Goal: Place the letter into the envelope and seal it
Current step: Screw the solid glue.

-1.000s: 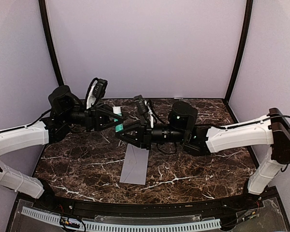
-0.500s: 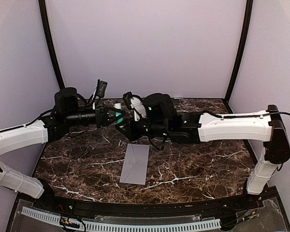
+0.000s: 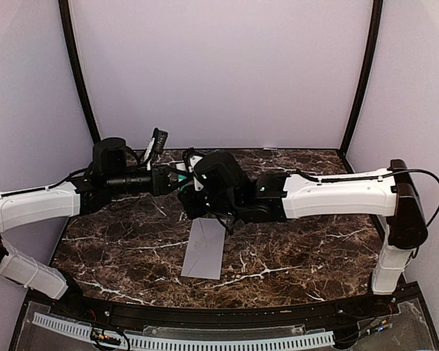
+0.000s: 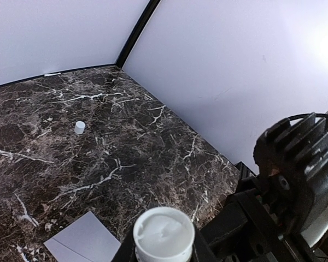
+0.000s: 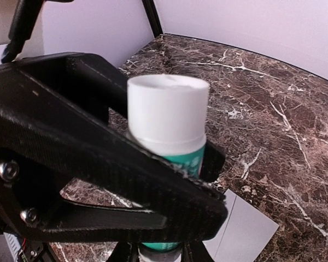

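There is one plain light-grey paper envelope point(image 3: 205, 248), one white glue stick point(image 5: 167, 123) with a teal label and one small white cap point(image 4: 80, 127). Two black claws show, the left claw point(image 4: 163, 246) and the right claw point(image 5: 156, 254), over one dark marble bench point(image 3: 314, 256).

Robotics lab test booth; plain lilac walls point(image 3: 219, 73), black corner post point(image 3: 78, 73), marble-patterned table point(image 3: 300, 248), slotted cable duct point(image 3: 205, 341) at front

Dark brown marble table point(image 3: 293, 256) veined in white, plain light-grey envelope point(image 3: 205, 251) with faint seam lines, white glue stick point(image 5: 167, 125) with teal label, small white cap point(image 4: 80, 127), white-and-black left arm point(image 3: 29, 208) and right arm point(image 3: 336, 194), pale lilac walls point(image 3: 219, 73), black posts point(image 3: 78, 73).
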You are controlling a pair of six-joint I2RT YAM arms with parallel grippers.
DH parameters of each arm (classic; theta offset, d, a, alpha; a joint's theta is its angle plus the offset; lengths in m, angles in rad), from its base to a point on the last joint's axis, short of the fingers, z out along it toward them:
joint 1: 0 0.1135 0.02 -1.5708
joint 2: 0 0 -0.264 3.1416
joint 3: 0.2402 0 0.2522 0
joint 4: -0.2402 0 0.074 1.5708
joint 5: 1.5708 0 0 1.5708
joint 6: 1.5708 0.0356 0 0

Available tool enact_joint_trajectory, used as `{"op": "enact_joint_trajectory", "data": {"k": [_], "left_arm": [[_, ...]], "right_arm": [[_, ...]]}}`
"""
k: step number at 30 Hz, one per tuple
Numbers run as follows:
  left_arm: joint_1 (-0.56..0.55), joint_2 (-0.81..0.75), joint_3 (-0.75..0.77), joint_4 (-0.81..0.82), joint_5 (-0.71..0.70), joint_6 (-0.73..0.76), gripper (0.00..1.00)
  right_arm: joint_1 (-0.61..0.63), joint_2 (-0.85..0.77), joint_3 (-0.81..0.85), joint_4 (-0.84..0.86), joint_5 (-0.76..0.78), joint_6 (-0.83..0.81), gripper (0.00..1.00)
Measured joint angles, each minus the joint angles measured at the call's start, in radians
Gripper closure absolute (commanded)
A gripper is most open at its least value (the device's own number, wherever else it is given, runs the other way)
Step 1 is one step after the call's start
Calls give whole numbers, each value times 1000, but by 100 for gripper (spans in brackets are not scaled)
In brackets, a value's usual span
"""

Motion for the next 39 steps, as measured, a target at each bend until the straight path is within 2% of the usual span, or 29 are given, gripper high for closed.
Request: {"op": "enact_joint_trajectory", "data": {"k": [2,6,8,14,17,23,30,39], "left_arm": [[0,-1,-7,22,37,-13,100],[8,-23,-11,65,125,-29,100],[23,-51,-11,81,166,-26,100],[52,-135,-11,120,266,-4,100],[52,-146,-11,165,328,-6,100],[51,-119,-11,304,468,-80,100],[18,-98,-11,348,531,-103,100],[-9,-93,-11,348,552,-103,100]], "right_arm": [[0,-45,-70,62,-39,-8,73],[-1,-156,-216,186,-119,-36,49],[-2,-228,-299,254,-159,-45,41],[-46,-430,-530,480,-310,-38,30],[-103,-474,-613,603,-417,-8,27],[-164,-435,-663,801,-650,31,27],[-146,-325,-592,873,-801,34,30],[-122,-257,-505,896,-865,34,53]]}}
